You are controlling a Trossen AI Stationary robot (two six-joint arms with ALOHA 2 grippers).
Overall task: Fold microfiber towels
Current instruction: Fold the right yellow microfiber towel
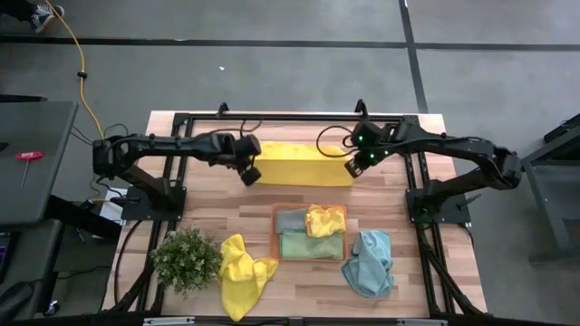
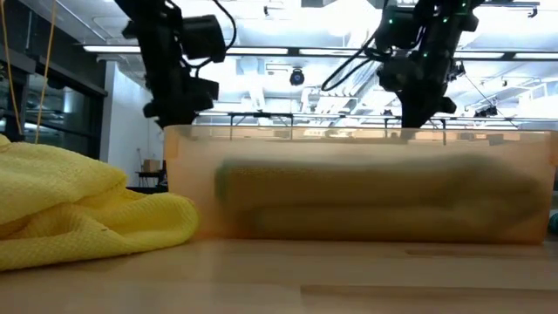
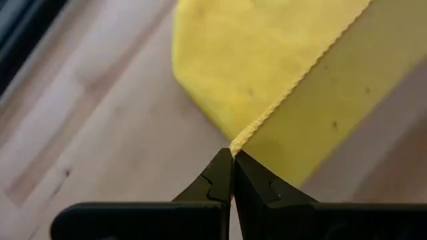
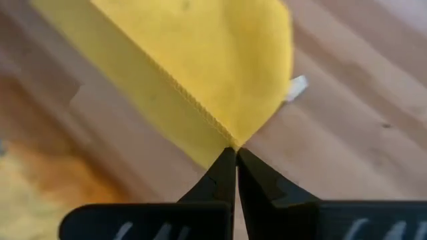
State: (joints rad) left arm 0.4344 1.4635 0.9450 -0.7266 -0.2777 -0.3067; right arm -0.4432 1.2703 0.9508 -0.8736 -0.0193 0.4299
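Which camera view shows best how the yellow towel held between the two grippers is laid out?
The high view: the yellow towel hangs as a whole strip between the left gripper and right gripper. Each wrist view shows only one pinched corner. The low view hides it behind the orange tray.

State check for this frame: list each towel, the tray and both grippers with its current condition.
Yellow towel: half-folded, held at two corners, far side of table.
Left gripper: shut on yellow towel's corner.
Right gripper: shut on its other corner.
Crumpled yellow towel: unfolded heap beside plant.
Teal towel: crumpled, unfolded.
Tray: holds green, grey and yellow towels.
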